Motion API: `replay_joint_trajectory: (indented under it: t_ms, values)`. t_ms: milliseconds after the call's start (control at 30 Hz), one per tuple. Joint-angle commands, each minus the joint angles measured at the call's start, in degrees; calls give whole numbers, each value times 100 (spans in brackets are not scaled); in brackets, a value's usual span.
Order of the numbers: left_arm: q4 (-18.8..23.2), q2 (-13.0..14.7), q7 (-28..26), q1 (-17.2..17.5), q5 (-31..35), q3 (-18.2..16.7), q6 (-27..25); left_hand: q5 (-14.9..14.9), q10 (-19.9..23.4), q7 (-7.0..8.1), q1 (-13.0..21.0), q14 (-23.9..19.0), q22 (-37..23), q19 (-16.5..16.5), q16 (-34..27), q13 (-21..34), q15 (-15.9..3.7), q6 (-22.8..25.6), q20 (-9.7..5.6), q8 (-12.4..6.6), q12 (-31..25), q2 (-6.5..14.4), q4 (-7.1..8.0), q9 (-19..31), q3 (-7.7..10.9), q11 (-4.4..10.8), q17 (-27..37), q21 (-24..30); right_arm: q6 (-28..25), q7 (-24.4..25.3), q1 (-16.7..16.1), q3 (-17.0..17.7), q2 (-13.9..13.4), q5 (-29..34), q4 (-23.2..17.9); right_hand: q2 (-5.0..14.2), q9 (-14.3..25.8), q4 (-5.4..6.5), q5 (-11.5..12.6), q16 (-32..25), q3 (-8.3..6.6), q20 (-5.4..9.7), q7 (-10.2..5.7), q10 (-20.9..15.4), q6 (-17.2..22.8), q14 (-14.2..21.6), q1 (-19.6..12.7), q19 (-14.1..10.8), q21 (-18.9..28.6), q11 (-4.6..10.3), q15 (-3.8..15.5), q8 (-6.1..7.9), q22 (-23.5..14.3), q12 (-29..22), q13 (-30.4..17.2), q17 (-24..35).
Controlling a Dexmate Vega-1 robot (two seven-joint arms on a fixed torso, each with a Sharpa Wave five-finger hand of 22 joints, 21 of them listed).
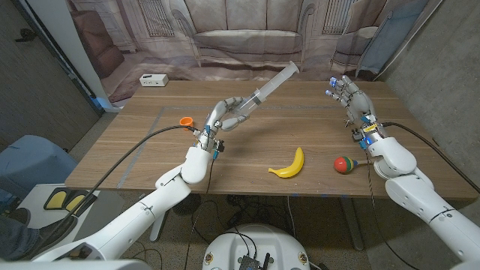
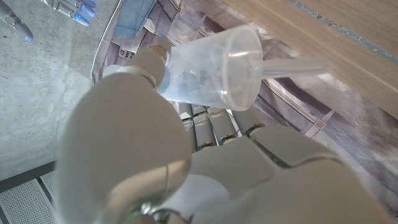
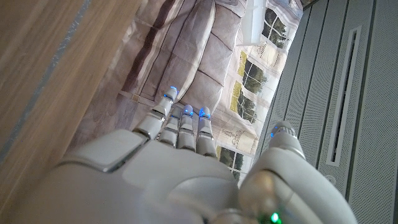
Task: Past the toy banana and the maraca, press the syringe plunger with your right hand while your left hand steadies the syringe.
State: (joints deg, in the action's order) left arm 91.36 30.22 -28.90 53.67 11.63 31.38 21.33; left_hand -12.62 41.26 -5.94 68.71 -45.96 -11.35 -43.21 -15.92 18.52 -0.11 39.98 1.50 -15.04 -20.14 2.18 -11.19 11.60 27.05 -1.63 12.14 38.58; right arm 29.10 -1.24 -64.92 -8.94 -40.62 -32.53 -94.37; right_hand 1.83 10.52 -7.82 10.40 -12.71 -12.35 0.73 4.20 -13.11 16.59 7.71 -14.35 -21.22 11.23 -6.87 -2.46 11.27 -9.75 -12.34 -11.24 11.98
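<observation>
Clearly the steadying half of the job was in place. The left hand (image 1: 231,115) was clamped round the barrel of the clear syringe (image 1: 271,84), fingers curled about its lower end, and it held the syringe up off the wooden table (image 1: 150,142), slanting away and towards the robot's right. In the left wrist view the barrel's front end and the thin nozzle (image 2: 292,65) showed just beyond the curled fingers; the rod stood drawn out, so the plunger was not yet pressed. The right hand (image 1: 349,97) was raised over the far right part of the table, fingers spread and holding nothing, well apart from the plunger's end. Nearer the robot lay the toy banana (image 1: 289,165) and, to its right, the red and green maraca (image 1: 346,164), both untouched by either hand. An orange cap (image 1: 185,120) sat by the left wrist, and a white box (image 1: 152,79) at the far left corner. By my judgement, the next move called for bringing the right hand across to the plunger's free end and pushing along the rod's line while the left grip held firm.
</observation>
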Motion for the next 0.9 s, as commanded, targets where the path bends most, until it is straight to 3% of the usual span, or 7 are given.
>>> replay_joint_trajectory:
  t_ms: [33,300,633,900]
  values:
    - [-196,-111,46,-20,23,-30,320,20,279,-13,350,-571,-15,-142,-20,21,-619,168,-152,-27,-27,437,217,14,186,222,17,30,14,337,126,72,-118,626,-196,-22,24,20,13,15,22,58,20,74,-44,-17,-18,0,-3,-71,-31,9,-7,18,-11,12]
    - [-217,-140,58,-21,61,-67,430,41,308,10,328,-595,-14,-141,-30,34,-626,194,-162,-22,-25,424,218,15,169,233,21,60,-13,365,248,84,-210,871,-290,-8,24,14,14,63,19,53,43,177,-113,-124,-39,72,-29,-66,-24,-22,-7,65,-10,10]
    - [-153,-157,99,-15,121,-90,365,60,332,39,302,-623,-12,-129,-44,48,-631,247,-172,-27,-20,421,225,17,150,240,30,88,-113,524,359,63,-265,1273,-402,7,23,22,11,19,26,42,-32,65,-210,-4,-37,34,-13,-36,-13,-49,-9,30,-8,17]
    - [-184,-194,90,-48,153,-83,429,77,354,62,275,-632,-8,-82,-54,60,-647,266,-172,-20,-14,417,232,18,129,275,42,98,-131,293,570,-40,-358,1286,-361,18,22,21,10,56,28,60,-37,109,-159,-91,-45,92,-30,-22,-8,-23,-12,54,-8,19]
